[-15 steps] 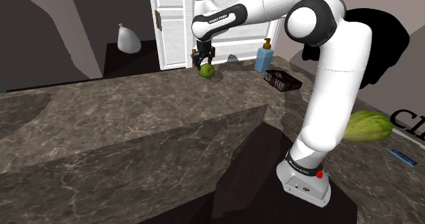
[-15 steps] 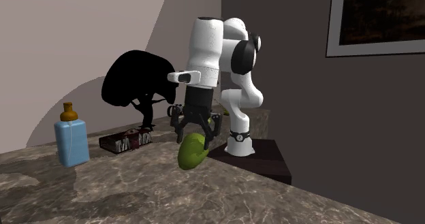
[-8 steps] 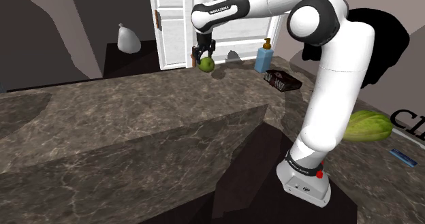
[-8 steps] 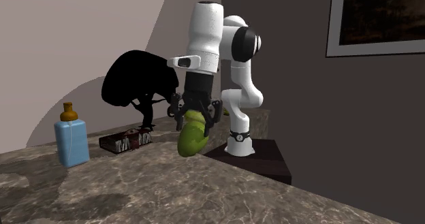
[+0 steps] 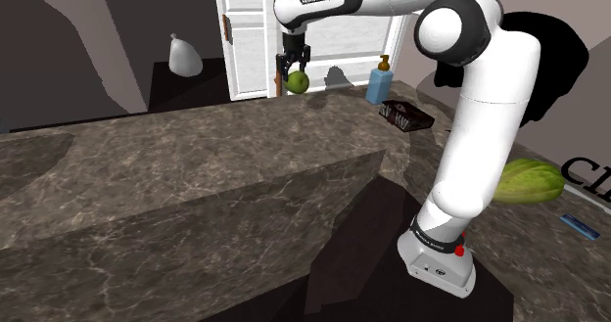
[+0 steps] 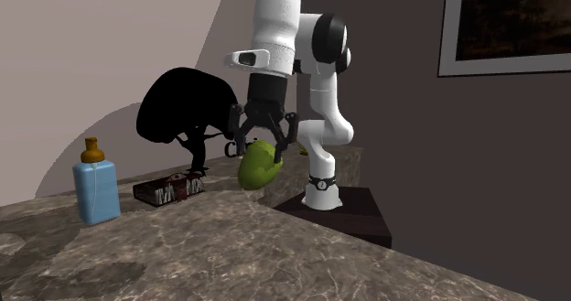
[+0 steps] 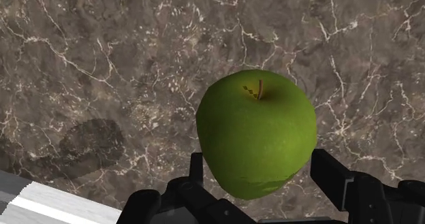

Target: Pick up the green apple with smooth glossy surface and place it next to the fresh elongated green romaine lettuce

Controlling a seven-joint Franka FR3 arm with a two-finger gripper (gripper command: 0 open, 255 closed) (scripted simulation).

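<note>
Pinching glossy green apple (image 7: 257, 131) in black two-finger gripper (image 7: 262, 171) (seemingly shallow hold), risking slipping while swinging toward elongated green lettuce (image 5: 529, 181).

The shoulder camera sits high behind the stand (image 5: 362, 242), looking down across the marble counter (image 5: 176, 163). The second sits low across that counter, facing the arm (image 6: 274, 25) closely; both catch the blue bottle (image 5: 379, 81). The wrist camera looks down on the apple (image 7: 257, 134) from close.

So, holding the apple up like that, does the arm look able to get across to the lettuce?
Probably yes: the gripper clasps the apple clear of the counter. The blue bottle and dark box stand along the way, and the lettuce lies close behind the arm.
</note>
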